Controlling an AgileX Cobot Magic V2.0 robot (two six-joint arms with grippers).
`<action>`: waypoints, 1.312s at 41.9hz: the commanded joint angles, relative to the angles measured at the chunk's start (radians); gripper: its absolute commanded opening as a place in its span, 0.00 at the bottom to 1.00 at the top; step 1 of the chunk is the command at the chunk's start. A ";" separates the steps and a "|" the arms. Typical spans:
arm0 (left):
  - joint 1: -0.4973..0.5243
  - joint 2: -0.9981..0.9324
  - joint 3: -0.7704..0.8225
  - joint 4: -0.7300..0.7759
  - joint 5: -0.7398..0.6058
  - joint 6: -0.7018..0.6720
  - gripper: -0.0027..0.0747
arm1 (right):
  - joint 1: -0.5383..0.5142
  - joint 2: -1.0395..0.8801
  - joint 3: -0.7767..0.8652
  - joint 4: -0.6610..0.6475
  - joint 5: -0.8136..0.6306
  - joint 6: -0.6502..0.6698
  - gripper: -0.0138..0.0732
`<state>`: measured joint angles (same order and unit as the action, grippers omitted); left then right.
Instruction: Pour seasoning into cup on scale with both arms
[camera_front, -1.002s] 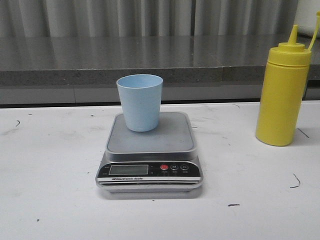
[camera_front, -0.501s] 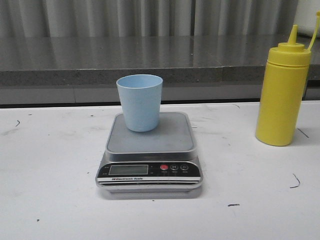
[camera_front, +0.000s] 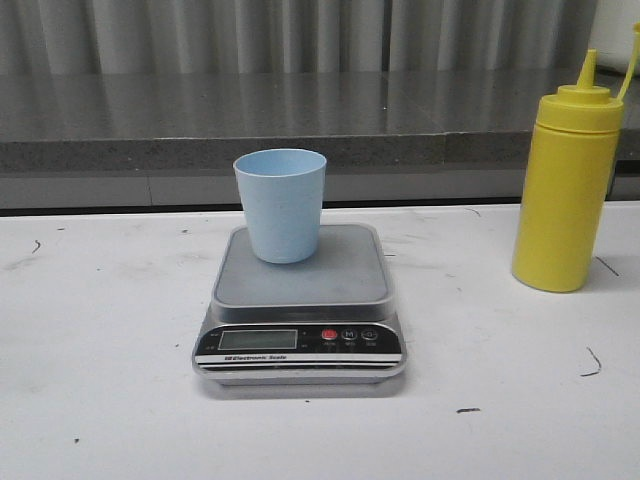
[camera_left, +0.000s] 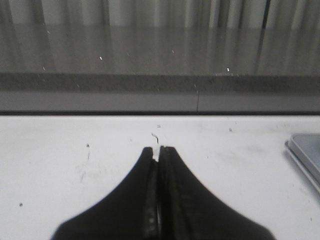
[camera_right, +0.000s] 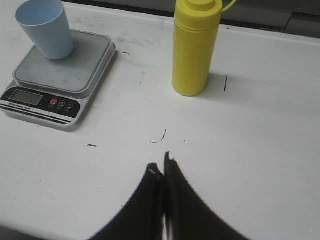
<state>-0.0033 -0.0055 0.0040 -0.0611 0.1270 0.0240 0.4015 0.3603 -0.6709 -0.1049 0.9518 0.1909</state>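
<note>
The light blue cup (camera_front: 281, 203) stands upright on the grey platform of the scale (camera_front: 300, 300) in the middle of the table. The yellow seasoning bottle (camera_front: 565, 185) stands upright on the table to the right of the scale, cap strap hanging off its nozzle. Neither gripper shows in the front view. In the right wrist view my right gripper (camera_right: 160, 167) is shut and empty, well short of the bottle (camera_right: 194, 47), the cup (camera_right: 45, 28) and the scale (camera_right: 60, 80). In the left wrist view my left gripper (camera_left: 158, 150) is shut and empty over bare table, a corner of the scale (camera_left: 306, 152) at the edge.
The white table (camera_front: 100, 330) carries small dark scuff marks. A grey stone ledge (camera_front: 200, 120) runs along the back of the table, with a curtain behind it.
</note>
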 joint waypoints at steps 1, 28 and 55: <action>0.009 -0.019 0.010 -0.013 -0.127 -0.005 0.01 | -0.006 0.009 -0.031 -0.009 -0.068 -0.010 0.08; -0.013 -0.019 0.025 -0.013 -0.182 -0.005 0.01 | -0.006 0.009 -0.031 -0.009 -0.068 -0.010 0.08; -0.047 -0.017 0.025 -0.013 -0.182 -0.005 0.01 | -0.006 0.009 -0.031 -0.009 -0.068 -0.010 0.08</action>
<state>-0.0423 -0.0055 0.0040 -0.0631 0.0326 0.0240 0.4015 0.3603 -0.6709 -0.1049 0.9518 0.1909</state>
